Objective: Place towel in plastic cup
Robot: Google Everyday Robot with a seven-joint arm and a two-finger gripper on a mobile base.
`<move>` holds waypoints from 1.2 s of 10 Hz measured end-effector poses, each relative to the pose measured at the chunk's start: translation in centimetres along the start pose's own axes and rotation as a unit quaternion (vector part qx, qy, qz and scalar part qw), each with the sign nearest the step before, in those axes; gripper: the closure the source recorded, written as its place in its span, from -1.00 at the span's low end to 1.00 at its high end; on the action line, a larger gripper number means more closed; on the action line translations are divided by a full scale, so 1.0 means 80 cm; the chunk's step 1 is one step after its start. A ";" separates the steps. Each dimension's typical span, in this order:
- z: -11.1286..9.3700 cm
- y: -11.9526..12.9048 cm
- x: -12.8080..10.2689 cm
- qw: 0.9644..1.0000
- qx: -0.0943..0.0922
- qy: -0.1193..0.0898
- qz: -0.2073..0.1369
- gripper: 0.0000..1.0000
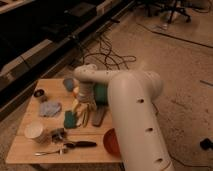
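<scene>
A crumpled light blue towel (50, 108) lies on the left part of the wooden table (25, 147). A pale plastic cup (35, 131) stands upright near the table's front left, a little in front of the towel. My gripper (82, 114) hangs over the middle of the table, to the right of the towel and apart from it, just above a green sponge-like block (69, 120). My white arm fills the right side of the view and hides the table's right part.
A small dark can (40, 94) stands at the table's back left. A blue-grey object (68, 83) sits at the back. A small metal piece (57, 134), a black-handled utensil (70, 145) and a red bowl (111, 142) lie near the front edge. Cables run across the floor behind.
</scene>
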State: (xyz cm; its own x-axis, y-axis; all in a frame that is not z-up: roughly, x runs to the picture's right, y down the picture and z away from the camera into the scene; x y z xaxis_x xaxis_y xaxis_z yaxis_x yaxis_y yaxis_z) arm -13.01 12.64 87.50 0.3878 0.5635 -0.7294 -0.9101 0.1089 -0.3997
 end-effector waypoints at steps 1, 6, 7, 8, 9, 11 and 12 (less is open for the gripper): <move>0.000 0.000 0.000 1.000 0.000 0.000 0.000 -0.60; -0.017 0.005 -0.014 1.000 0.005 -0.012 0.001 -0.60; -0.033 0.023 -0.024 1.000 0.006 -0.017 -0.005 -0.60; -0.049 0.033 -0.027 1.000 0.010 -0.025 -0.008 -0.60; -0.063 0.040 -0.027 0.999 0.014 -0.032 -0.011 -0.60; -0.099 0.058 -0.023 0.998 0.026 -0.054 -0.022 -0.60; -0.108 0.069 -0.023 0.997 0.028 -0.062 -0.028 -0.60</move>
State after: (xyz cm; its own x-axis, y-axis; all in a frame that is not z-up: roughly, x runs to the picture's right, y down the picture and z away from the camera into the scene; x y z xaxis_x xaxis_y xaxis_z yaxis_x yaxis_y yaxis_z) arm -17.47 5.16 81.85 0.4204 0.6523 -0.6307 -0.8957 0.1873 -0.4033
